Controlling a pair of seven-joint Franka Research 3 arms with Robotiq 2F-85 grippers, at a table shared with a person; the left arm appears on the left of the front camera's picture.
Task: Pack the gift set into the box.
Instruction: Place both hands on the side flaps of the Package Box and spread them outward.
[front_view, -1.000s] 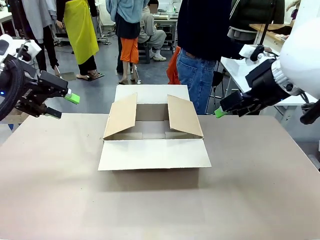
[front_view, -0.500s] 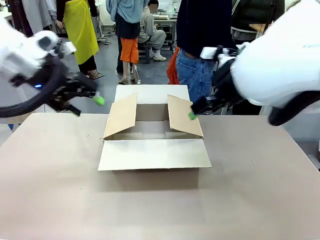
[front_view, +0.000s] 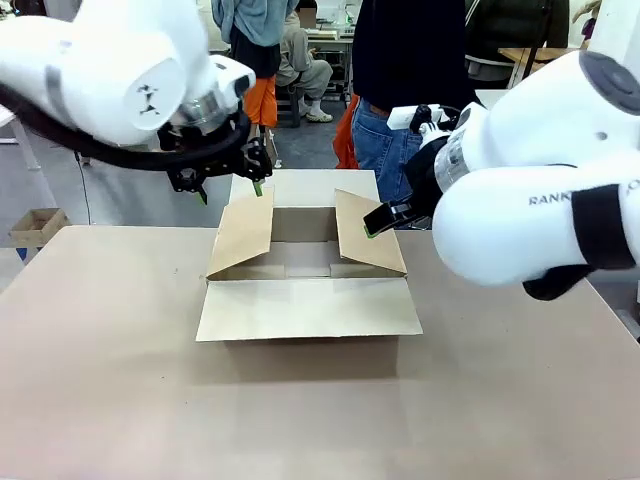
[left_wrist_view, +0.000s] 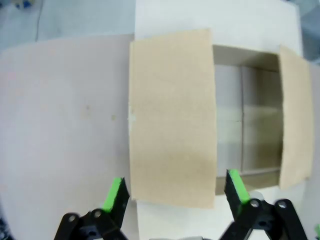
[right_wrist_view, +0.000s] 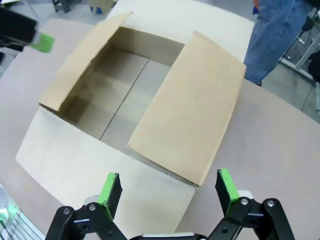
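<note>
While the left gripper (left_wrist_view: 175, 190) and the right gripper (right_wrist_view: 167, 186) hang wide open and empty above the side flaps (front_view: 243, 232), the box (front_view: 305, 300) sits by the far edge of the table (front_view: 100, 380), in the middle. If one dips too low, it could push a flap shut or shove the box away.

"RANK" printed on white right arm (front_view: 545, 215)

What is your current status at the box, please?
Left gripper open, right gripper open, both empty. Box empty. Side flaps lean over opening.
</note>
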